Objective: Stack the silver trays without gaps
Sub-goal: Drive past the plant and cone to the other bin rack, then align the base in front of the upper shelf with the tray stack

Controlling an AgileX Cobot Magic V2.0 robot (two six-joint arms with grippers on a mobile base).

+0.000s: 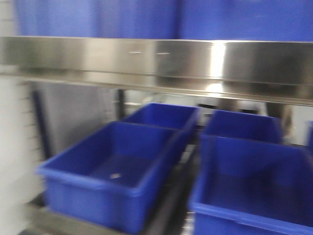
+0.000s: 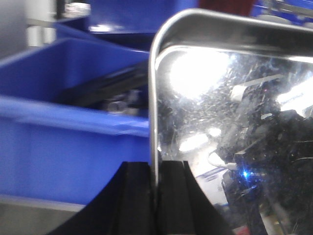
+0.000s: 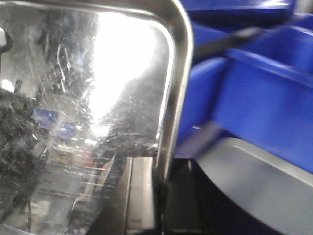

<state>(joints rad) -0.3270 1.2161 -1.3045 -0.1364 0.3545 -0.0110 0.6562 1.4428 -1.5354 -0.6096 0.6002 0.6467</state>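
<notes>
Two grippers, each clamped on a steel rim. Seen from the left wrist: left gripper [image 2: 155, 171] closed on the left edge of a silver tray [image 2: 234, 122], black fingers [image 2: 134, 196] pressed against both sides of the thin rim. Fills the right half of that view, scratched bottom mirroring bright lights. Just left of it, a blue bin [image 2: 73, 132] with dark objects inside, too blurred to name. Seen from the right wrist: right gripper [image 3: 160, 183] likewise pinching a tray's right rim below a rounded corner, with blue bins [image 3: 264, 107] to the right. Cannot tell whether one tray or two. Out front, blurred: four more bins in two rows under a long steel shelf rail [image 1: 156, 58].
</notes>
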